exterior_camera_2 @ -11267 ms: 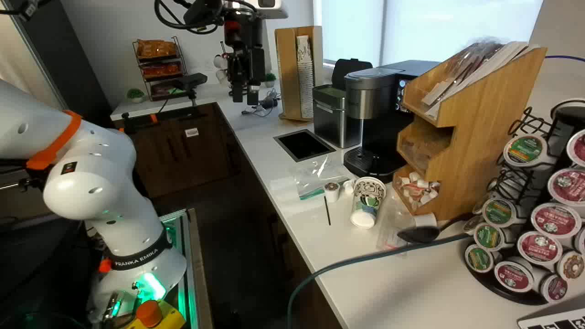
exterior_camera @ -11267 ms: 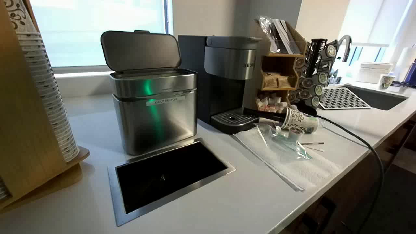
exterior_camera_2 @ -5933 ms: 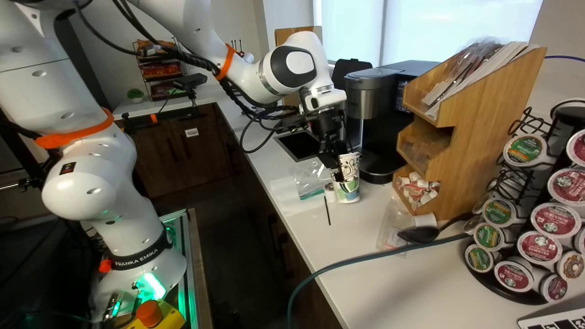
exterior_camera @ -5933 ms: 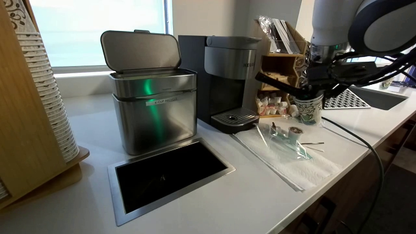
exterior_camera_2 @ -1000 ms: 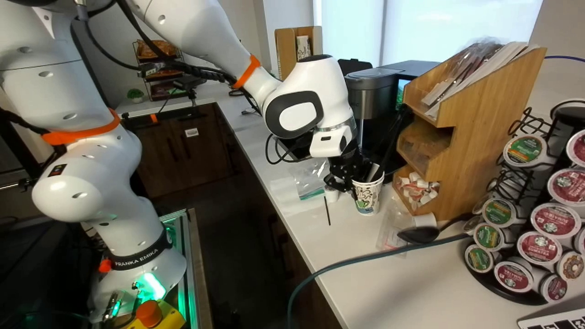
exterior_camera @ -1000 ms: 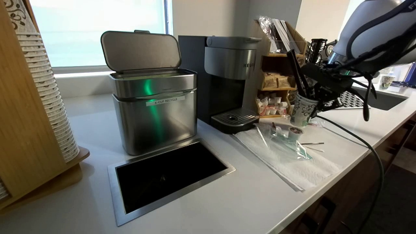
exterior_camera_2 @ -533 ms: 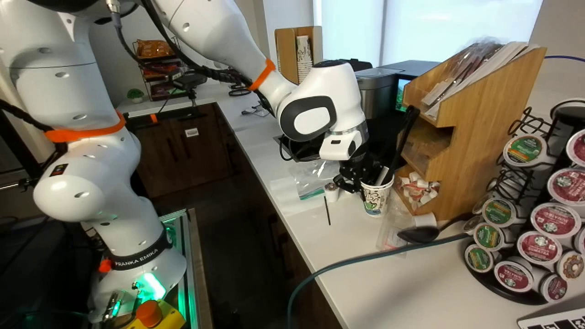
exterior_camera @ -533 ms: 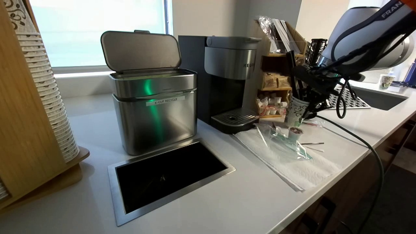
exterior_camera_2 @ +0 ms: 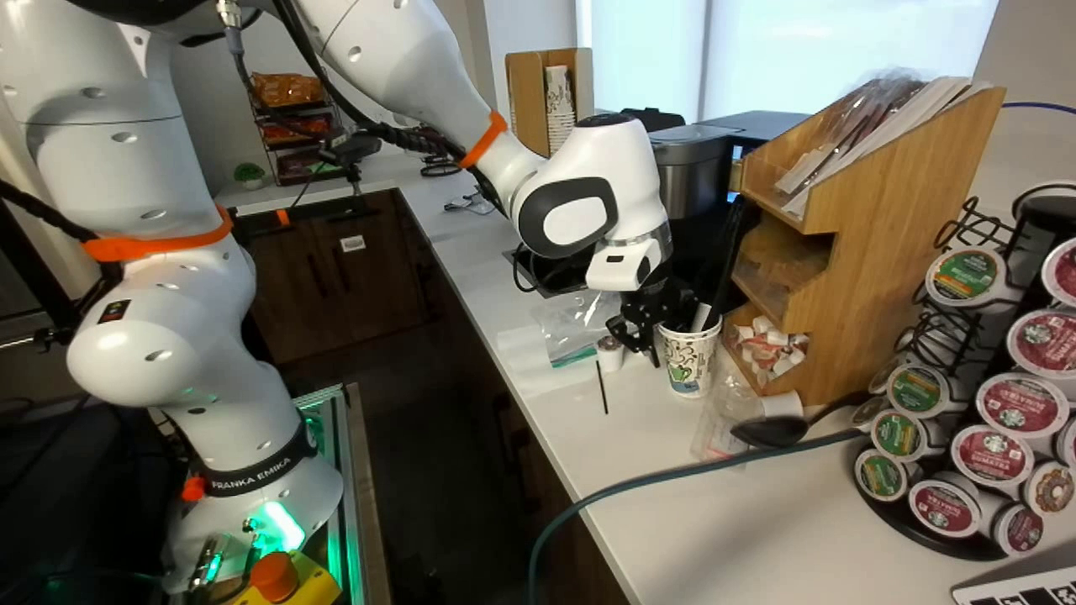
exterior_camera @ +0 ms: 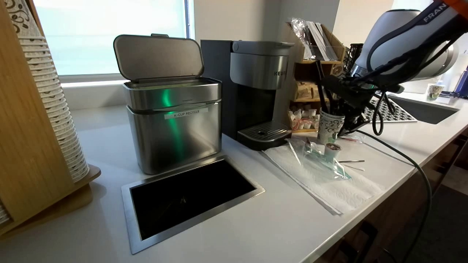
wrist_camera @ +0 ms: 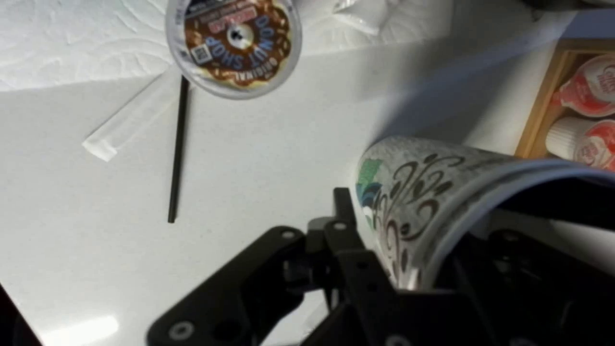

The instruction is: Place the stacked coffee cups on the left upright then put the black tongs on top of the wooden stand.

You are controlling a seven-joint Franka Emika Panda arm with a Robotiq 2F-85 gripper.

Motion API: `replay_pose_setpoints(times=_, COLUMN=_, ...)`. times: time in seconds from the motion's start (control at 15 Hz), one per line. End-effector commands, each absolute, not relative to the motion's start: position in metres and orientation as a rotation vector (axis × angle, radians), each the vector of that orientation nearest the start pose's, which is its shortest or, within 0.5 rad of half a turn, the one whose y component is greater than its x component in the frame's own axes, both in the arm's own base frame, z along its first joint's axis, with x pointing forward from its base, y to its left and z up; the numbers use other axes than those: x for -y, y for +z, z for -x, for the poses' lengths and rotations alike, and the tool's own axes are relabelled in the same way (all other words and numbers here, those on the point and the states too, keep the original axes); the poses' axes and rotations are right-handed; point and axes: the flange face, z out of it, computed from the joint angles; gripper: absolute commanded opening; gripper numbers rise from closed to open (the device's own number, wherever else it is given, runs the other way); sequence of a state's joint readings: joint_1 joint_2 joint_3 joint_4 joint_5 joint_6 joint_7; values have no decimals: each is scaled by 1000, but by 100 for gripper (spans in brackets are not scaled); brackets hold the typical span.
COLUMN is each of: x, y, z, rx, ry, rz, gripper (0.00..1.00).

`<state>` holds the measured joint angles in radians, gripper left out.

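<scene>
The stacked coffee cups [exterior_camera: 331,126] [exterior_camera_2: 689,365] stand nearly upright on the counter, in front of the wooden stand [exterior_camera_2: 908,227]. The black tongs [exterior_camera: 321,84] [exterior_camera_2: 730,256] stick up out of the top cup, leaning against its rim. My gripper [exterior_camera_2: 666,332] straddles the cup wall from the side. In the wrist view one finger [wrist_camera: 344,206] is outside the patterned cups [wrist_camera: 408,192], and the other finger [wrist_camera: 509,245] is inside, in shadow. The jaws stand apart with the wall between them; whether either finger touches it I cannot tell.
Close to the cups are a coffee pod [wrist_camera: 235,43], a plastic bag [exterior_camera: 325,160], a stir stick [exterior_camera_2: 602,388] and a black spoon [exterior_camera_2: 773,427]. Behind stands the coffee machine [exterior_camera: 261,69]. A pod rack [exterior_camera_2: 983,403] and a cable [exterior_camera_2: 664,479] are farther over.
Eleven seconds ago the cups lay on their side with the tongs inside; now they stand. Over the last second cups and tongs have shifted sideways with my gripper, and its jaws have parted.
</scene>
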<state>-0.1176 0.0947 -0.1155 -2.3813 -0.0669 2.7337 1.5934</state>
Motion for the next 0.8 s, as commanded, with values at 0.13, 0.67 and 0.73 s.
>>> replay_pose_setpoints(times=0.13, x=109, y=318, z=-515, rx=-2275, ry=-426, rz=1945, gripper=78)
replay_pose_setpoints(times=0.67, x=100, y=352, z=-510, rx=-2204, ry=-628, rz=2001, gripper=100)
replay_pose_setpoints(times=0.73, x=98, y=357, z=-509, rx=-2194, ry=-648, rz=2004, gripper=100)
